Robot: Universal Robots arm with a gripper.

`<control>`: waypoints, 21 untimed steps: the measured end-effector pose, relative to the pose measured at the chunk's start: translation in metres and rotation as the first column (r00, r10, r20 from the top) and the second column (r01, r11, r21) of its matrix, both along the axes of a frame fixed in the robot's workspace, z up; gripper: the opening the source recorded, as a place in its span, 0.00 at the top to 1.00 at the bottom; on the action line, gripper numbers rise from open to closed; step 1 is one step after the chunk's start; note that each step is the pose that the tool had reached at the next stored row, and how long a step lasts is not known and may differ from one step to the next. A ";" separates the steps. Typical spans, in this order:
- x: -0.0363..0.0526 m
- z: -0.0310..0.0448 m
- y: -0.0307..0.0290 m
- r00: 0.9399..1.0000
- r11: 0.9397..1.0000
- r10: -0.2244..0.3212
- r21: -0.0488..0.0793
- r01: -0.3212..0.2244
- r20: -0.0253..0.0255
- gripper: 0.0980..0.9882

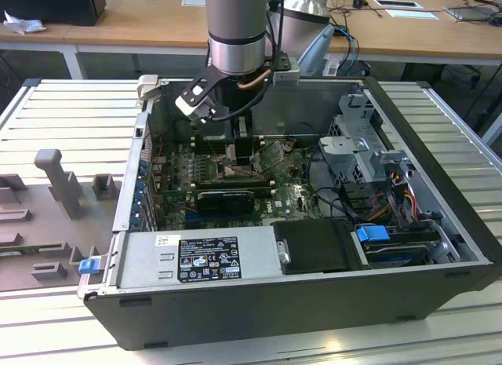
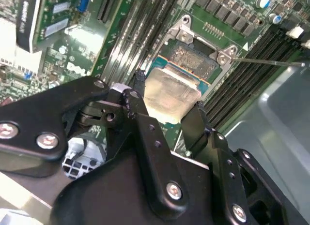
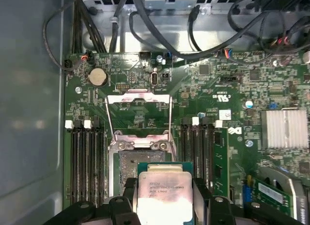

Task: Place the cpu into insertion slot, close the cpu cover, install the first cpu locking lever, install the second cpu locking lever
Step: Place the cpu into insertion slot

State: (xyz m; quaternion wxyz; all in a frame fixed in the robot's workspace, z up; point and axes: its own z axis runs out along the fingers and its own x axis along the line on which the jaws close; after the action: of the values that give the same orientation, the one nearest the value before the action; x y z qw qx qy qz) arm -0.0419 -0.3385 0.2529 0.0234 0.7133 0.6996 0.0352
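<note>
A ribbed metal bench [image 1: 78, 106] carries the open computer case [image 1: 314, 302] and grey fixtures [image 1: 63, 188].

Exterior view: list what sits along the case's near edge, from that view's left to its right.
Blue latch → black label → black box → blue tab.

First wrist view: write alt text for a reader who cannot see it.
The black pincer grips the pale silver cpu by two opposite sides, just over the dark insertion slot on the green motherboard. The silvery cpu cover is swung open beside the slot.
</note>
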 end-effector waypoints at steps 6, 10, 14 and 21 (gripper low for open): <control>0.0000 -0.0118 0.0045 1.000 1.000 0.003 0.000 -0.003 0.002 0.50; -0.0003 -0.0187 0.0130 1.000 1.000 0.024 0.000 -0.024 0.004 0.50; -0.0033 -0.0324 0.0146 1.000 1.000 0.024 0.000 -0.024 0.004 0.50; -0.0040 -0.0441 0.0201 1.000 1.000 0.023 0.000 -0.023 0.004 0.50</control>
State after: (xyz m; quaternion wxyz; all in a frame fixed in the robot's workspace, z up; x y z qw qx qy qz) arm -0.0459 -0.3184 0.2088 0.0245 0.7051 0.7077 0.0369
